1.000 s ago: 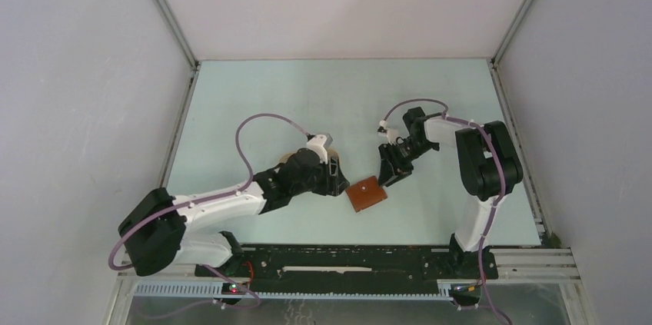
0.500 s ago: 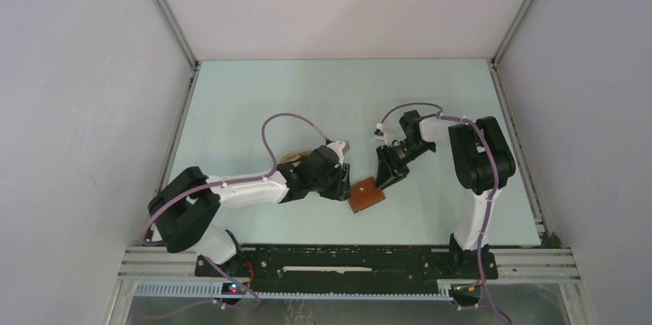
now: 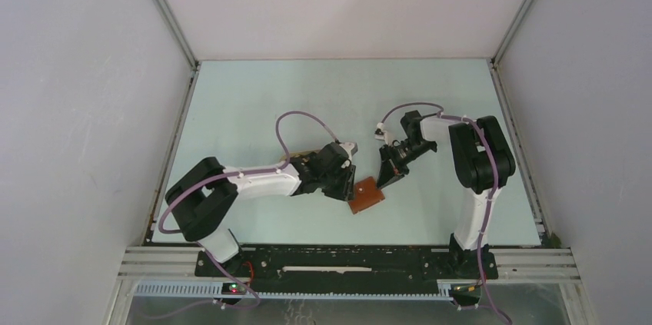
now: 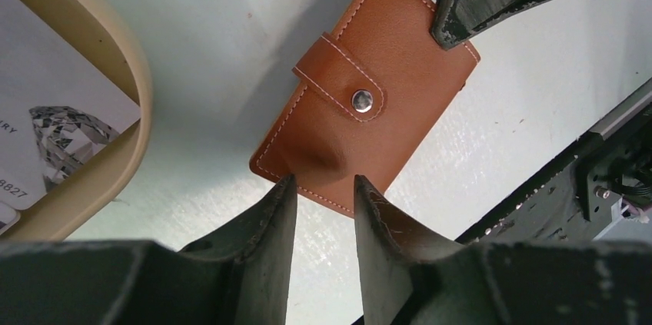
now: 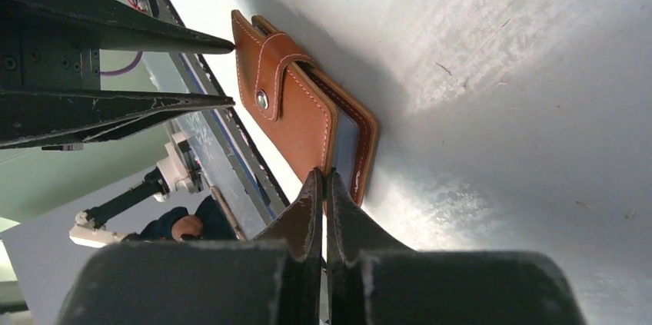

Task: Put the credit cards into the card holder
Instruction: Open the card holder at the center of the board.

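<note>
The card holder [image 3: 367,195] [image 4: 384,87] [image 5: 296,114], a brown leather wallet snapped closed, lies flat on the table between both grippers. My left gripper [image 3: 350,186] [image 4: 324,187] is open, with its tips at the wallet's near left edge and bare table showing in the gap. My right gripper [image 3: 385,178] [image 5: 324,177] is shut. Its tips press against the wallet's open edge, beside the grey pockets. One whitish credit card [image 4: 46,129] with a diamond picture lies in the cream tray [image 4: 123,64] on the left. Other cards are hidden.
In the top view the left arm covers most of the cream tray. The black rail [image 3: 346,260] [image 4: 592,171] runs along the table's near edge, close to the wallet. White walls enclose the table on three sides.
My left arm has reached right to the wallet's edge and its jaws have narrowed. My right gripper has closed at the wallet's other edge. The wallet has shifted slightly.
</note>
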